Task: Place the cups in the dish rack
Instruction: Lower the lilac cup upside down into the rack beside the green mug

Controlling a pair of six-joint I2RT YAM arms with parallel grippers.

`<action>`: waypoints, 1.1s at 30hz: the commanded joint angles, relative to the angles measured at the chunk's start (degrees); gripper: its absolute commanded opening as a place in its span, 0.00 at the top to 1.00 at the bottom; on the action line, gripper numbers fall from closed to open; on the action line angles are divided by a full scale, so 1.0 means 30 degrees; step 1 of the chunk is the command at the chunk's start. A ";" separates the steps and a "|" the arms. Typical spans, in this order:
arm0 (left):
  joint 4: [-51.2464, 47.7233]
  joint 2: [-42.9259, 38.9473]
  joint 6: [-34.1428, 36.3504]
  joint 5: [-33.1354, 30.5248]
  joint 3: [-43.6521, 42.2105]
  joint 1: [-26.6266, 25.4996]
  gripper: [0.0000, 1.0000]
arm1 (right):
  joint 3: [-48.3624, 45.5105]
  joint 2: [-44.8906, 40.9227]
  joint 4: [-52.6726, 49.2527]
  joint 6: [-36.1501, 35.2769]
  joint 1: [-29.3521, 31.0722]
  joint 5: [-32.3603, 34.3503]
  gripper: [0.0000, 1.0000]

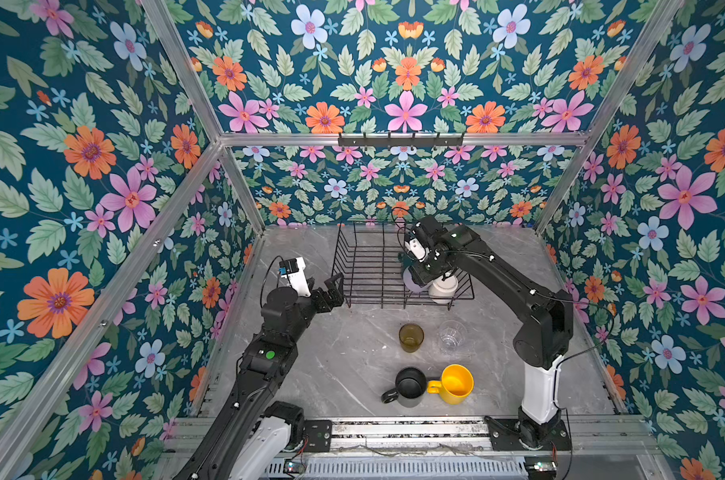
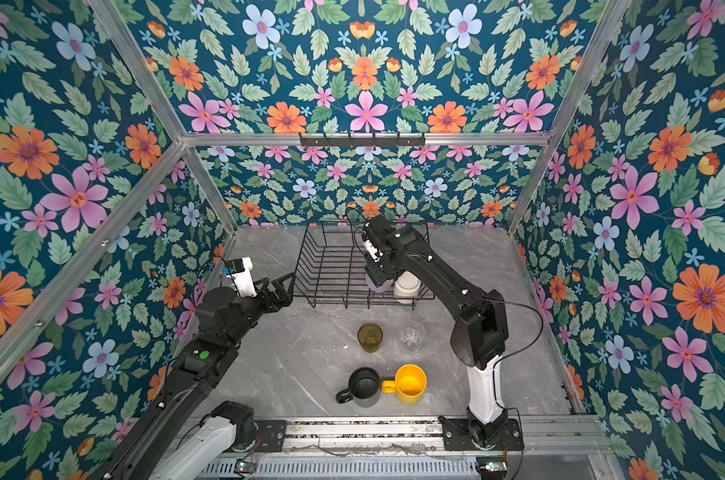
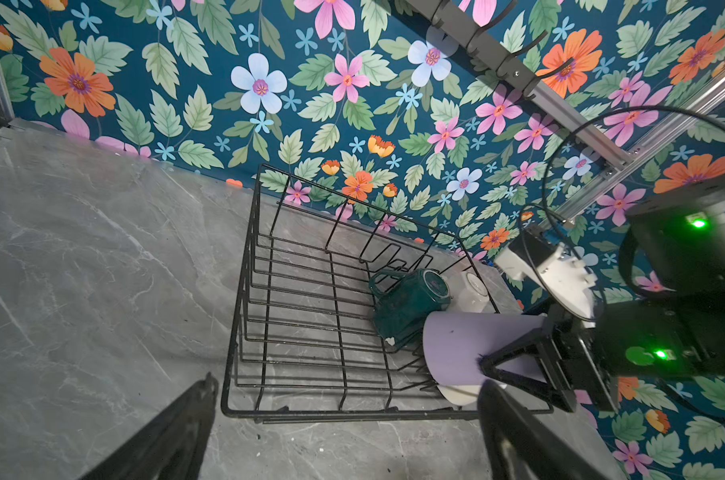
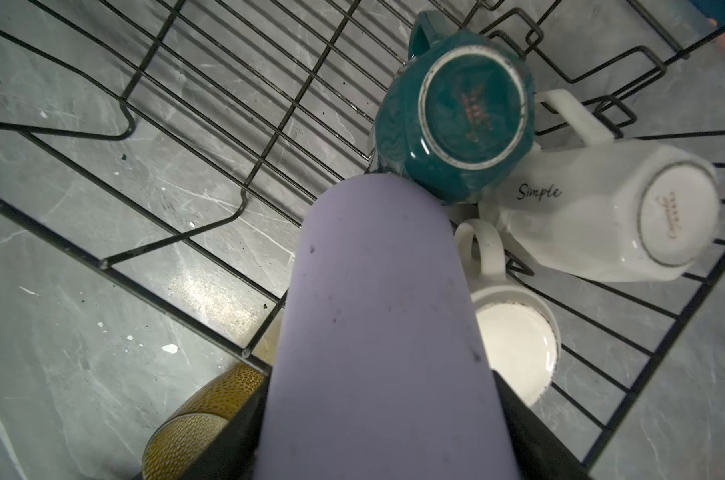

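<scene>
Right wrist: right hand (image 4: 381,378) grips matte lilac tumbler (image 4: 377,270) w/ dark specks; left hand (image 3: 348,392) wide open.

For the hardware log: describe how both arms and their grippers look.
The left arm and right arm are black, jointed, each with a white link near the base, green lights, a white wrist camera and looping black cables. The left gripper and right gripper have black triangular fingers.

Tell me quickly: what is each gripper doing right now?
Left gripper: open, holding nothing.
Right gripper: closed on the tall lilac cylindrical tumbler.
</scene>
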 commanded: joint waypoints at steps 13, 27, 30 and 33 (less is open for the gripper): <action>-0.0599 -0.0700 0.0452 -0.0791 -0.0114 0.0062 0.00 | 0.1769 0.2495 -0.1591 -0.0524 0.0295 0.0298 1.00; -0.0744 -0.0733 0.0423 -0.0849 -0.0113 0.0026 0.00 | 0.1816 0.3376 -0.1630 -0.0674 0.0365 -0.0470 0.74; -0.0826 -0.0791 0.0421 -0.0905 -0.0088 0.0029 0.00 | 0.1615 0.3392 -0.1365 -0.0645 0.0351 -0.0574 0.62; -0.0919 -0.0850 0.0450 -0.0938 -0.0075 0.0029 0.00 | 0.1507 0.3410 -0.1225 -0.0616 0.0369 -0.0727 0.52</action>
